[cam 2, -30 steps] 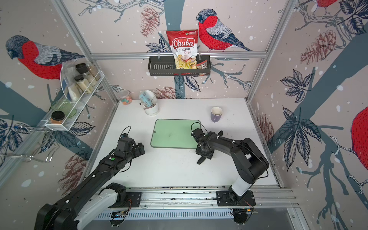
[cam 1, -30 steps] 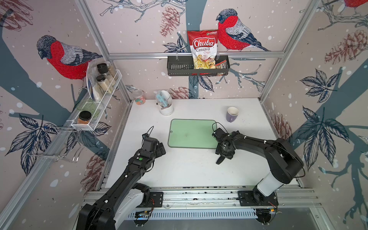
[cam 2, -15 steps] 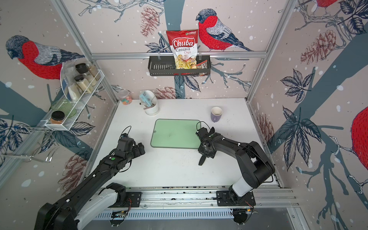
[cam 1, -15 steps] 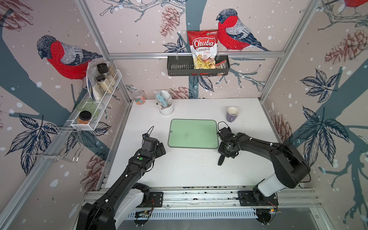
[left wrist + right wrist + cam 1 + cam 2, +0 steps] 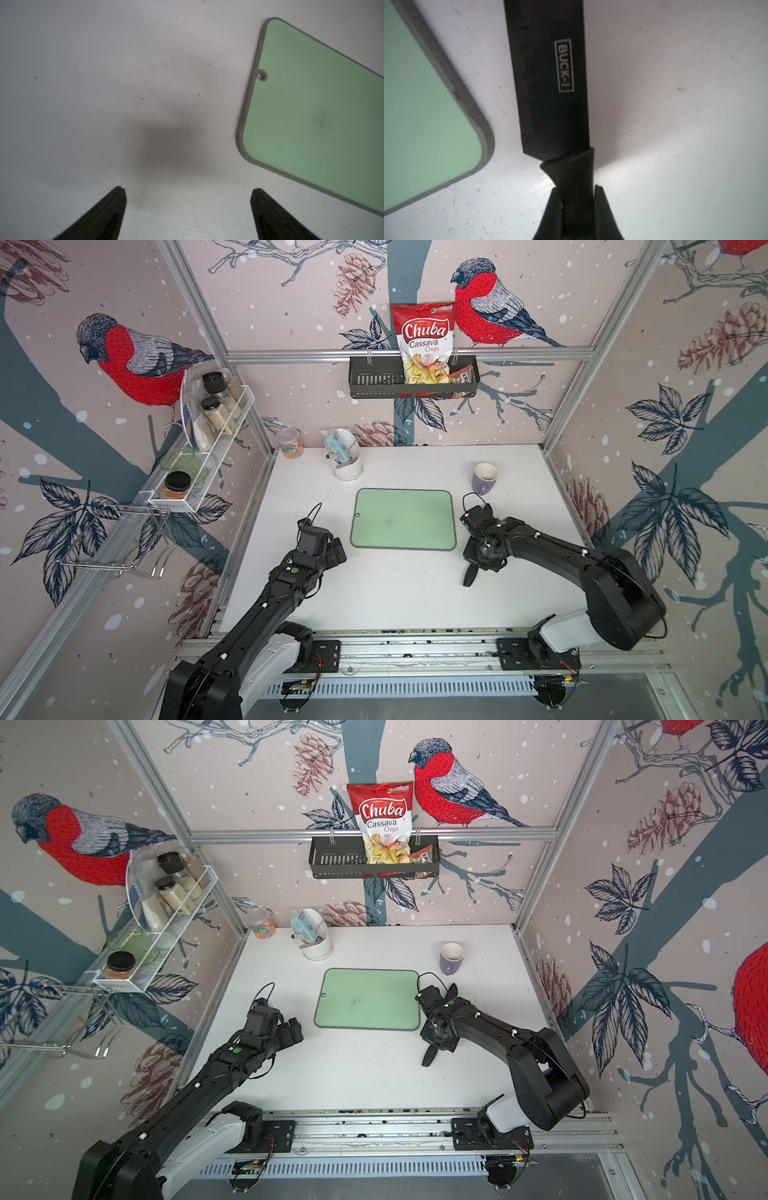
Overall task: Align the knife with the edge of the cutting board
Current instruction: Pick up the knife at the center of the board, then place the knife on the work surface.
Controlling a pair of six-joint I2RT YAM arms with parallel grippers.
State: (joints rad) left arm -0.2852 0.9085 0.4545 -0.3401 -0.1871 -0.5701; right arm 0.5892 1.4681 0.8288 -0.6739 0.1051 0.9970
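The pale green cutting board (image 5: 403, 518) (image 5: 368, 998) lies flat mid-table; its holed short side shows in the left wrist view (image 5: 311, 104). The black knife (image 5: 550, 83) lies on the white table just right of the board's right short side, blade pointing away from the robot base and roughly along that edge, a narrow gap between. In both top views its handle end (image 5: 468, 577) (image 5: 428, 1056) and blade tip poke out from under the wrist. My right gripper (image 5: 576, 188) (image 5: 482, 549) is shut on the knife's handle. My left gripper (image 5: 188, 190) (image 5: 334, 551) hovers open left of the board, holding nothing.
A purple mug (image 5: 484, 477) stands behind the right arm. A white utensil holder (image 5: 348, 462) and a candy jar (image 5: 289, 443) sit at the back left. A black rack with a chips bag (image 5: 424, 344) hangs on the back wall; a wire spice shelf (image 5: 208, 435) lines the left wall.
The right gripper's jaws have stayed closed on the knife handle, and the wrist with the knife has shifted slightly right, away from the board. The left arm has not moved.
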